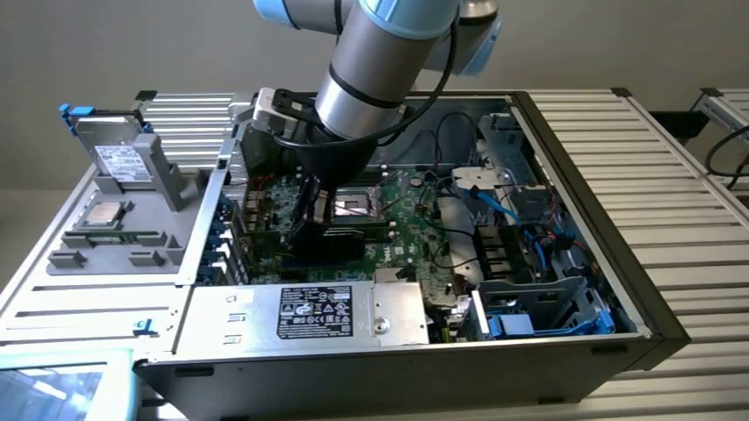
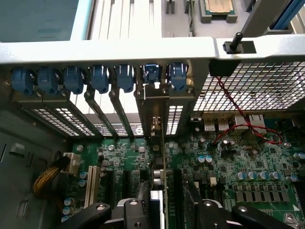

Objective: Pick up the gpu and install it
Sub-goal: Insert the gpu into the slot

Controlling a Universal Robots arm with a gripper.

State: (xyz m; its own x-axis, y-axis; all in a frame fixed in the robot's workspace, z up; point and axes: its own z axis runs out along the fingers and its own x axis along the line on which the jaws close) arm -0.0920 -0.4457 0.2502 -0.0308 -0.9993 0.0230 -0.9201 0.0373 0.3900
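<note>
The gpu [image 2: 159,157] stands on edge on the motherboard. In the wrist view I see it end-on as a thin card, its metal bracket [image 2: 153,102] up against the rear slot openings under a blue latch. My gripper [image 2: 164,214] is open and straddles the card's near end, one finger [image 2: 133,212] on each side with a gap to the card. In the exterior view the arm reaches down into the open computer case. There my gripper [image 1: 314,226] sits just over the dark card [image 1: 307,246] in the middle of the board.
The green motherboard [image 1: 404,219] fills the case floor. A row of blue slot latches [image 2: 71,78] lines the rear wall. Red wires [image 2: 238,131] cross near the ports. A labelled power supply [image 1: 316,311] and a drive cage [image 1: 527,263] flank the board.
</note>
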